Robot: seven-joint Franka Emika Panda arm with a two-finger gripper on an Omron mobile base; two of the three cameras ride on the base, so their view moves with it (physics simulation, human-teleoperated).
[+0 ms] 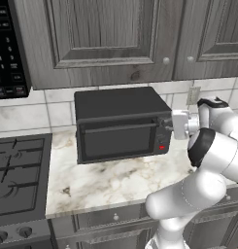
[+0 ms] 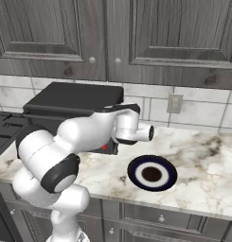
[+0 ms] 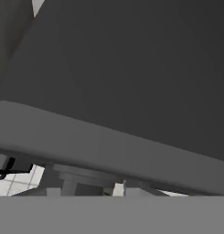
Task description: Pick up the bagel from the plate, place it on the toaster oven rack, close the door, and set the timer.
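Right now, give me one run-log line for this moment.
door: closed | plate: empty, on counter right of toaster oven | gripper: at oven's control strip, right end | bagel: not seen

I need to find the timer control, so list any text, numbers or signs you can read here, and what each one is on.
Nothing can be read for certain.
Microwave keypad: pale marks in rows, probably digits, too small and blurred to quote.
Toaster oven control strip: a small red light, no legible label.
Wall outlet: no lettering visible.
Plate: ring pattern, no text.
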